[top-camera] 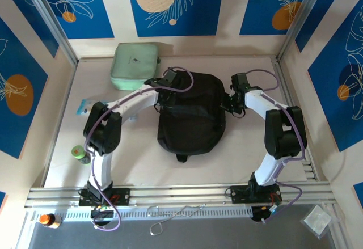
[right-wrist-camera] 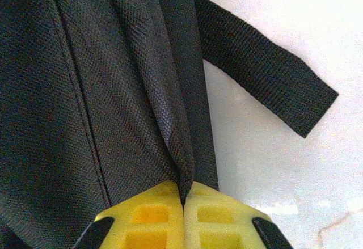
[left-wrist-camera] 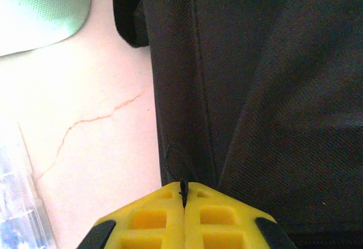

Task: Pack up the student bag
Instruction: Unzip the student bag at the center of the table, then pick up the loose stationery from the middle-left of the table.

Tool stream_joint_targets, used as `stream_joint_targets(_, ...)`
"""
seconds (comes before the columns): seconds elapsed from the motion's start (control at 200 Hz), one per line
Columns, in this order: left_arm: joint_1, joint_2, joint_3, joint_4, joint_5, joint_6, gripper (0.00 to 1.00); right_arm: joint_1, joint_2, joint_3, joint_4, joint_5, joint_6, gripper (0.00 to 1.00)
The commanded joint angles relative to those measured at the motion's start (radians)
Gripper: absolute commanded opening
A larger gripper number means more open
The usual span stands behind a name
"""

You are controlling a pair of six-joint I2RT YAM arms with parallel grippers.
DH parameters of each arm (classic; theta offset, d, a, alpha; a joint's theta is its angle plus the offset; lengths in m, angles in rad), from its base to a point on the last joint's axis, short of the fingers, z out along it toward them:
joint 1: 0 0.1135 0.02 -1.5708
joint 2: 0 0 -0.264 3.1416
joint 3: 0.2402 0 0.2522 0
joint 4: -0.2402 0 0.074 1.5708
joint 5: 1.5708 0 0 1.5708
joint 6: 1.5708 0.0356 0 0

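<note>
The student bag (top-camera: 193,115) is a large black fabric backpack lying flat in the middle of the table. My left gripper (top-camera: 164,87) is at the bag's upper left edge. In the left wrist view its yellow jaws (left-wrist-camera: 183,189) are shut, pinching a thin black bit of the student bag (left-wrist-camera: 255,90) at its side seam. My right gripper (top-camera: 232,102) is at the bag's right edge. In the right wrist view it (right-wrist-camera: 183,191) is shut on a raised fold of the student bag (right-wrist-camera: 102,90). A black webbing strap (right-wrist-camera: 266,67) lies loose on the table beside that edge.
A pale mint green zip case (top-camera: 135,66) sits at the back left, its corner (left-wrist-camera: 39,11) near the bag. A clear plastic packet (top-camera: 85,107) and a green round object (top-camera: 79,152) lie at the left. An orange-capped bottle (top-camera: 48,220) stands below the front rail.
</note>
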Motion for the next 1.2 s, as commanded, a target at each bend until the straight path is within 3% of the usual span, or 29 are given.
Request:
stream_joint_targets(0.0,0.011,-0.074,-0.063,-0.027,0.005,-0.045,0.00,-0.036,0.027,0.037,0.031,0.053,-0.057,0.06)
stream_joint_targets(0.12,0.012,-0.108,-0.091,-0.026,0.018,-0.082,0.00,-0.036,0.001,0.056,0.024,0.026,-0.034,0.21)
stream_joint_targets(0.22,0.021,-0.160,-0.122,0.001,0.022,-0.098,0.41,-0.037,-0.068,0.032,0.031,0.004,-0.013,0.44)
stream_joint_targets(0.27,0.031,-0.187,-0.136,0.011,0.018,-0.102,0.54,-0.035,-0.117,0.006,0.044,0.000,-0.006,0.54)
stream_joint_targets(0.36,0.058,-0.244,-0.177,0.033,0.003,-0.109,0.69,-0.035,-0.203,-0.044,0.054,-0.001,0.010,0.66)
stream_joint_targets(0.54,0.148,-0.331,-0.311,0.095,-0.007,-0.091,0.91,-0.024,-0.316,-0.112,0.030,-0.012,0.024,0.78)
stream_joint_targets(0.77,0.299,-0.291,-0.417,0.156,0.125,-0.062,0.92,0.020,-0.403,-0.174,0.012,-0.030,0.048,0.85)
stream_joint_targets(0.9,0.367,-0.231,-0.439,0.181,0.192,-0.080,0.85,0.048,-0.410,-0.185,0.006,-0.026,0.068,0.85)
stream_joint_targets(1.08,0.405,-0.156,-0.418,0.187,0.266,-0.056,0.74,0.078,-0.399,-0.177,-0.005,-0.016,0.087,0.83)
stream_joint_targets(1.195,0.406,-0.121,-0.395,0.159,0.256,-0.063,0.73,0.092,-0.394,-0.163,-0.018,0.014,0.093,0.83)
